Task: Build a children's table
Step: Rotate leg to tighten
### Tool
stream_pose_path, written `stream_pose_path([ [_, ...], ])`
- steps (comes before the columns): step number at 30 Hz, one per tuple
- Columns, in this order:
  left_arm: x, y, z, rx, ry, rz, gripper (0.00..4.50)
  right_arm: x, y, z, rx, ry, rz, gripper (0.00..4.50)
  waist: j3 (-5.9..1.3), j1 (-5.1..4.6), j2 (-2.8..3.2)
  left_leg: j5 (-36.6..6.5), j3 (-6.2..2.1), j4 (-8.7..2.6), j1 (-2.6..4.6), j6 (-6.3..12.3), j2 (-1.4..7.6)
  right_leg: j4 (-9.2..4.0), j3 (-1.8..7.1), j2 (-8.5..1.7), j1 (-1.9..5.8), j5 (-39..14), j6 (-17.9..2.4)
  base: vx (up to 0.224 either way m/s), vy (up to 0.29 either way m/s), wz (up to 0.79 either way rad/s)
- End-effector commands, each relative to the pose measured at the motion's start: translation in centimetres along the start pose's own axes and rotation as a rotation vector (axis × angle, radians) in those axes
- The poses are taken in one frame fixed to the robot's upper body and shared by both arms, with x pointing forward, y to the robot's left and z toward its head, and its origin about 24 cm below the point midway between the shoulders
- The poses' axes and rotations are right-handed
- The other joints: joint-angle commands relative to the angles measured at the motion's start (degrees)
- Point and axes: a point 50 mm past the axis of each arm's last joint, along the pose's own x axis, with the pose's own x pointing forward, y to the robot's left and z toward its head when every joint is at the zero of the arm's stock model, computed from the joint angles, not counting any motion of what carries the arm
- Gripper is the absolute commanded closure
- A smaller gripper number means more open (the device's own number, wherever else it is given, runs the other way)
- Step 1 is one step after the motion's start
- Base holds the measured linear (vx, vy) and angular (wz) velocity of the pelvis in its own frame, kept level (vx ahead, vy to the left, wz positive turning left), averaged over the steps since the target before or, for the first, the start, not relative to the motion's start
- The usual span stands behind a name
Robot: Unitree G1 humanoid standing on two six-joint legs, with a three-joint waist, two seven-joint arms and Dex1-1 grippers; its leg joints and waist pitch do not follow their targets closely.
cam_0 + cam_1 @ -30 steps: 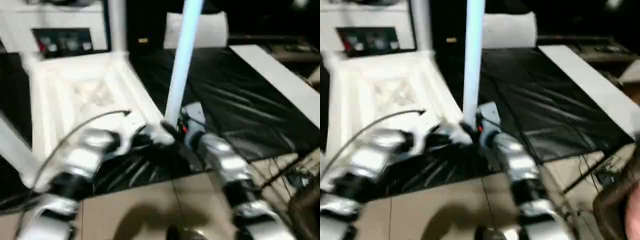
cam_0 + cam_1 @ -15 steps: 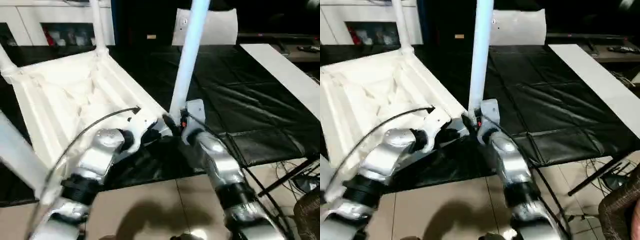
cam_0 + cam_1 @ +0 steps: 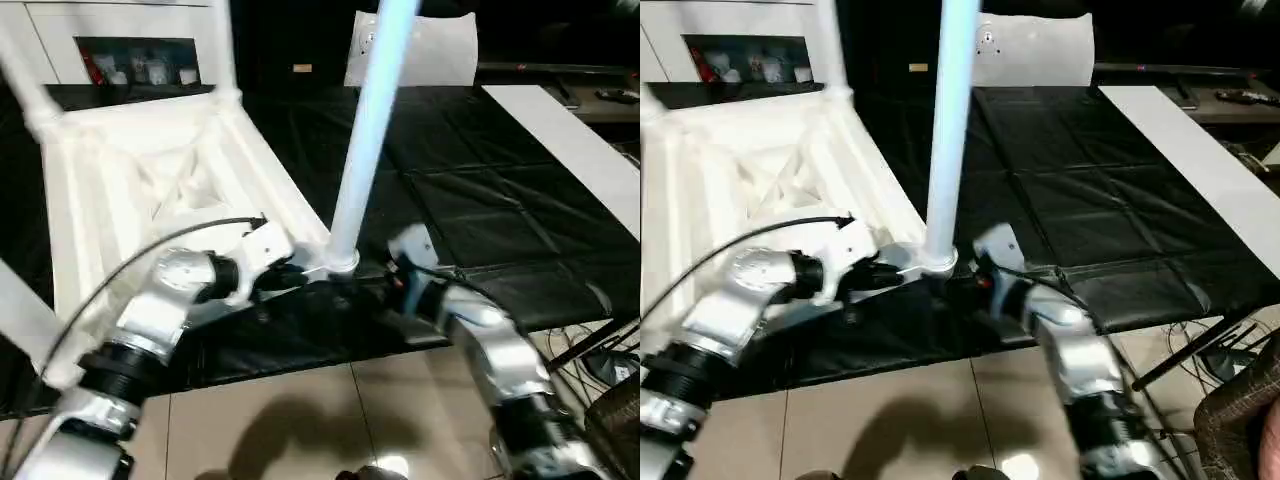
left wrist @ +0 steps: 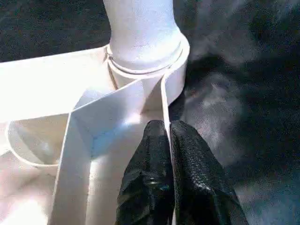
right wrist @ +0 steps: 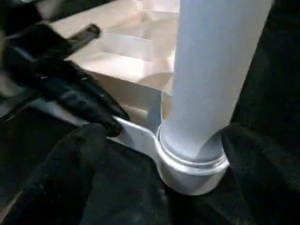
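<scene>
The children's table lies upside down: its white ribbed tabletop [image 3: 150, 190] rests on black cloth. One long white leg [image 3: 368, 130] stands upright in the near corner socket [image 3: 340, 265]. Other legs [image 3: 218, 45] rise at the far corners. My left gripper [image 4: 167, 127] is shut on the thin rim wall of the tabletop just beside that socket, and it also shows from the head camera [image 3: 295, 272]. My right gripper [image 3: 392, 280] hovers a little to the right of the socket, open, clear of the leg and with nothing in it.
Black cloth [image 3: 480, 200] covers the work surface. A white pillow-like block [image 3: 415, 48] sits at the back and a flat white strip [image 3: 570, 150] lies along the right. Tiled floor [image 3: 300, 420] is in front, with cables [image 3: 600, 350] and a wicker basket [image 3: 1240, 410] at the lower right.
My right gripper has let go of the leg's base and drawn back to the right. The leg stays standing in the socket. My left gripper keeps its hold on the rim.
</scene>
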Motion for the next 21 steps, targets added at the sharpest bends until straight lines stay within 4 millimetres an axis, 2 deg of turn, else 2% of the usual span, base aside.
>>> stream_pose_path([
  [1,0.1,-1.2,-2.0,0.04,0.116,-0.179,4.5,-1.8,-0.9,0.7,-0.021,-0.012,0.02,0.07,-3.45,0.17,0.04,-7.0,1.4,-2.94,-0.19,4.65,0.19,-4.04,2.61,-2.9,3.25,-5.9,-11.0,0.0,0.0,0.0],
  [3,0.1,-1.3,-2.0,0.056,0.114,-0.212,4.5,-2.1,-1.1,0.8,-0.028,-0.01,0.024,0.07,-3.45,0.41,0.07,-6.2,1.48,-2.87,-0.07,4.83,0.1,-4.02,2.64,-2.79,3.13,-4.7,-11.3,0.0,0.0,0.0],
  [6,-0.1,-1.6,-1.9,0.087,0.102,-0.317,4.5,-2.8,-1.3,1.1,-0.052,0.012,0.071,0.07,-3.72,0.62,-0.23,-5.8,1.57,-2.71,0.06,4.66,0.08,-3.69,2.65,-2.73,3.26,-2.9,-12.2,0.0,0.0,0.0],
  [13,0.1,-2.2,-1.3,0.152,0.088,-0.478,4.5,-2.7,-0.6,1.1,-0.065,0.05,0.235,0.07,-3.96,1.54,-0.21,-5.5,1.61,-2.53,0.4,5.39,0.29,-3.06,2.66,-2.83,3.29,0.8,-14.1,0.0,0.0,0.0],
  [18,0.4,-2.4,-1.1,0.196,0.104,-0.547,4.5,-2.0,-0.6,0.8,-0.073,0.094,0.314,0.51,-3.9,1.61,-0.23,-7.5,1.58,-2.59,0.41,4.48,0.23,-3.3,2.61,-2.94,3.29,-2.3,-14.0,0.0,0.0,0.0],
  [21,0.5,-2.3,-1.0,0.209,0.11,-0.559,4.5,-1.6,-0.7,0.8,-0.076,0.108,0.346,0.8,-3.87,1.79,-0.29,-7.4,1.58,-2.58,0.41,4.17,0.3,-3.28,2.64,-3.01,3.34,-2.4,-13.7,0.0,0.0,0.0],
])
